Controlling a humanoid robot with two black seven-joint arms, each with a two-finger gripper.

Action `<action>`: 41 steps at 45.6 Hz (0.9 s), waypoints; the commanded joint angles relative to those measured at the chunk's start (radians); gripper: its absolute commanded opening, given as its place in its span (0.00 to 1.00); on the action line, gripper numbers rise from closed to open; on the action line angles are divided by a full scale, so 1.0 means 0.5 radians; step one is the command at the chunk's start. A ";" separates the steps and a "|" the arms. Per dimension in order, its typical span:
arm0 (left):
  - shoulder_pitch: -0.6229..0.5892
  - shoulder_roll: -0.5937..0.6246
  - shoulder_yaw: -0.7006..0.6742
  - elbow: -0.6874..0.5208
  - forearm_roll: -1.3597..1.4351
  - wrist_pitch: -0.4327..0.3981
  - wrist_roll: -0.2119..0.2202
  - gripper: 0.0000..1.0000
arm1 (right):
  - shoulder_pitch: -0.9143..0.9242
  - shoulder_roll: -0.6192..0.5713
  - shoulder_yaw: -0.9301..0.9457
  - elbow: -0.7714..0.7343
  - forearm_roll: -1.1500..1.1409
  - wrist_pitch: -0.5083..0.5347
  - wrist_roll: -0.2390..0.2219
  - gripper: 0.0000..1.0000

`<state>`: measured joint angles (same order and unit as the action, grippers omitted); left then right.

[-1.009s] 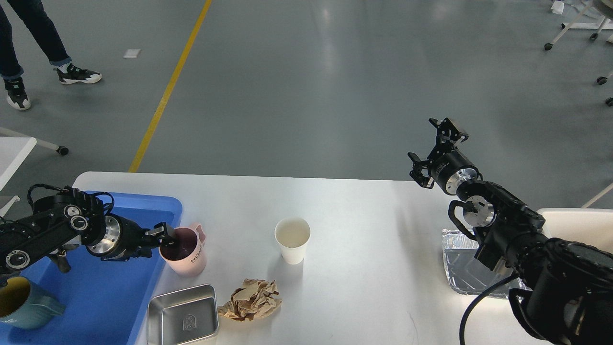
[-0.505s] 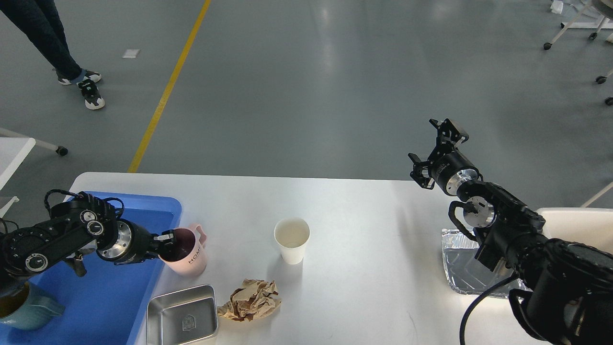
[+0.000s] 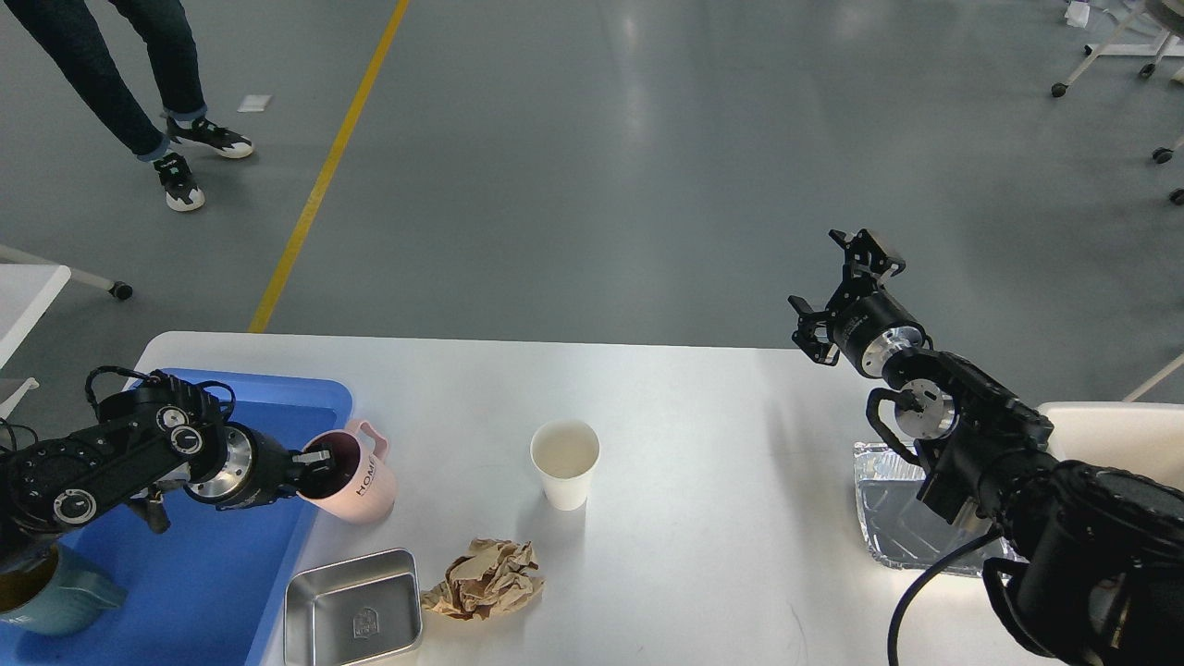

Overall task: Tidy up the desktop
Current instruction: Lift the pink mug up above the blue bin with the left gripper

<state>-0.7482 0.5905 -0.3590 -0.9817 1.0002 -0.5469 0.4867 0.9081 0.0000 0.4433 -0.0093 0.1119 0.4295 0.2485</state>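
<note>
1 pale pink plastic mug (image 3: 361,476) now tilts toward the blue plastic tray (image 3: 277,407), rim pinched in my left claw (image 3: 313,462); right claw (image 3: 837,291) spread, idle above the worktop (image 3: 703,416).

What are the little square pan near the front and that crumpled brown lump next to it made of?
The small square silver pan looks like brushed stainless steel: grey sheen, soft reflections, stamped mark inside. The crumpled brown lump looks like matte kraft paper, with sharp creases and no shine.
</note>
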 commanded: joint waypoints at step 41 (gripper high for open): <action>-1.056 0.751 -0.055 -0.055 -0.206 -0.826 0.263 0.00 | 0.074 -0.092 0.000 0.003 0.000 -0.003 -0.003 1.00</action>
<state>-1.2070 0.8575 -0.3865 -1.0165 0.9207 -0.9581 0.6199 0.9346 -0.0455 0.4433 -0.0074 0.1120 0.4278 0.2469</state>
